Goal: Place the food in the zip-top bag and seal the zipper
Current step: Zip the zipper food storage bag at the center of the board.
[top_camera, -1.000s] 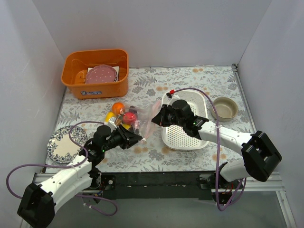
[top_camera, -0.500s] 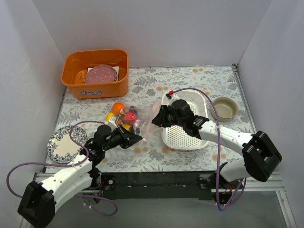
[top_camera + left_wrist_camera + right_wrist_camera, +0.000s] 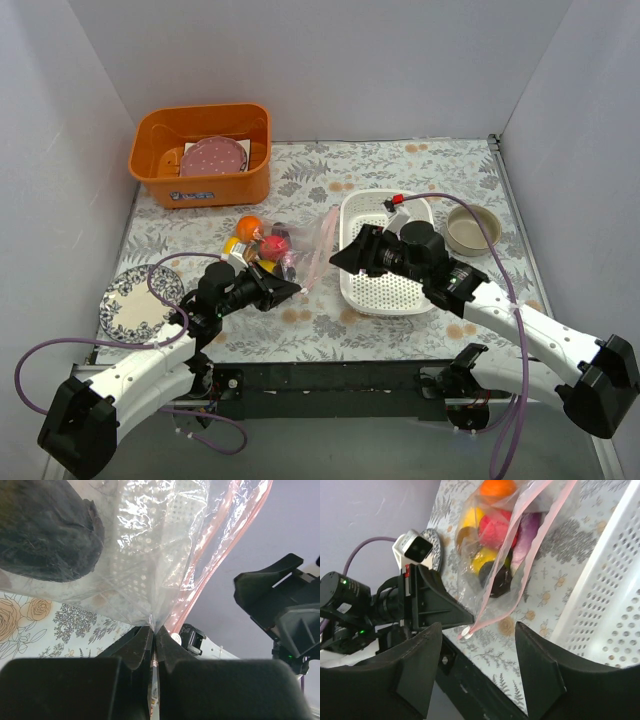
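The clear zip-top bag [image 3: 292, 252] lies on the floral cloth with the food inside, an orange piece [image 3: 248, 224], a red one [image 3: 272, 246] and a yellow one [image 3: 470, 517] among them. Its pink zipper [image 3: 522, 555] runs along the mouth to a white slider [image 3: 466, 633] at the near end. My left gripper [image 3: 153, 629] is shut on the bag's near corner, and a dark piece [image 3: 45, 530] shows through the film. My right gripper [image 3: 477, 665] hangs open just right of the bag, over the basket's left edge, with nothing between its fingers.
A white perforated basket [image 3: 395, 285] stands right of the bag under my right arm. An orange bin [image 3: 160, 165] with a pink plate [image 3: 212, 157] is at the back left. A blue patterned plate [image 3: 130, 305] lies near left and a beige bowl [image 3: 472, 228] far right.
My right gripper has opened, let go of the middle of the bag's mouth and drawn back to the right. The left gripper has closed fully on the near corner and stayed in place.
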Robot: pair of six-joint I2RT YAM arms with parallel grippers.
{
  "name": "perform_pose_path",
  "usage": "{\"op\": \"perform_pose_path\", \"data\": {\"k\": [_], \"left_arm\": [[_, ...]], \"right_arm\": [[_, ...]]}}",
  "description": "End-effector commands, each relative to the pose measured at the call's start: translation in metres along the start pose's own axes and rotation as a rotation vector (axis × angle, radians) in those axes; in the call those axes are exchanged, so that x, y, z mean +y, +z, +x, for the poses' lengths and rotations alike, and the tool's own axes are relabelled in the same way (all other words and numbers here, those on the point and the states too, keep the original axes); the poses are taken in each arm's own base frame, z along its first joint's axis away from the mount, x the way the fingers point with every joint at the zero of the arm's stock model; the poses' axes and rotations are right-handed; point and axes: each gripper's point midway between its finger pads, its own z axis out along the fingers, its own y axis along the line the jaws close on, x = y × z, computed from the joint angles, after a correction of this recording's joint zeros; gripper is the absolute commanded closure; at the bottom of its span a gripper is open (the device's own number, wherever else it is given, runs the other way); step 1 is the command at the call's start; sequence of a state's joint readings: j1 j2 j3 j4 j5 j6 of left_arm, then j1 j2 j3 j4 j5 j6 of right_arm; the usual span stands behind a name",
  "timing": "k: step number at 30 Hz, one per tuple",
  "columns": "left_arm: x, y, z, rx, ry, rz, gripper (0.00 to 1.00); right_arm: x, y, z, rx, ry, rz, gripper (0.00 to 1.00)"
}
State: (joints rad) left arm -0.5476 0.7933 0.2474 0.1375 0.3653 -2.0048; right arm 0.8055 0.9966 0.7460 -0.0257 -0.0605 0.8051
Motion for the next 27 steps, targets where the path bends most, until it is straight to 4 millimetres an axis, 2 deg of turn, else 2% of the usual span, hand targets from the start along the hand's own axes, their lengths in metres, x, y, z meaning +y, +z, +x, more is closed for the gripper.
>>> {"op": "perform_pose_path", "data": {"k": [1, 2, 3, 5, 9, 17, 27], "left_arm": [[-0.023, -0.001, -0.004, -0.007, -0.271, 0.038, 1.0], [-0.023, -0.001, -0.004, -0.009, -0.268, 0.037, 1.0], [-0.023, -0.001, -0.004, -0.01, -0.263, 0.038, 1.0], [-0.022, -0.001, -0.005, -0.018, -0.258, 0.035, 1.0], [-0.019, 0.0, -0.006, -0.021, -0.255, 0.027, 1.0], [-0.014, 0.003, -0.007, -0.027, -0.24, 0.009, 1.0], [-0.014, 0.003, -0.007, -0.028, -0.243, 0.014, 1.0]], "right_arm": [[0.012, 0.01, 0.031, 0.142, 0.088, -0.091, 0.36], [0.012, 0.015, 0.041, 0.192, 0.102, -0.097, 0.39], [0.015, 0.017, 0.043, 0.209, 0.117, -0.107, 0.46], [0.019, 0.023, 0.051, 0.243, 0.123, -0.117, 0.52], [0.027, 0.029, 0.062, 0.288, 0.137, -0.141, 0.57], [0.036, 0.039, 0.085, 0.378, 0.156, -0.185, 0.56], [0.038, 0.05, 0.088, 0.383, 0.175, -0.199, 0.55]]}}
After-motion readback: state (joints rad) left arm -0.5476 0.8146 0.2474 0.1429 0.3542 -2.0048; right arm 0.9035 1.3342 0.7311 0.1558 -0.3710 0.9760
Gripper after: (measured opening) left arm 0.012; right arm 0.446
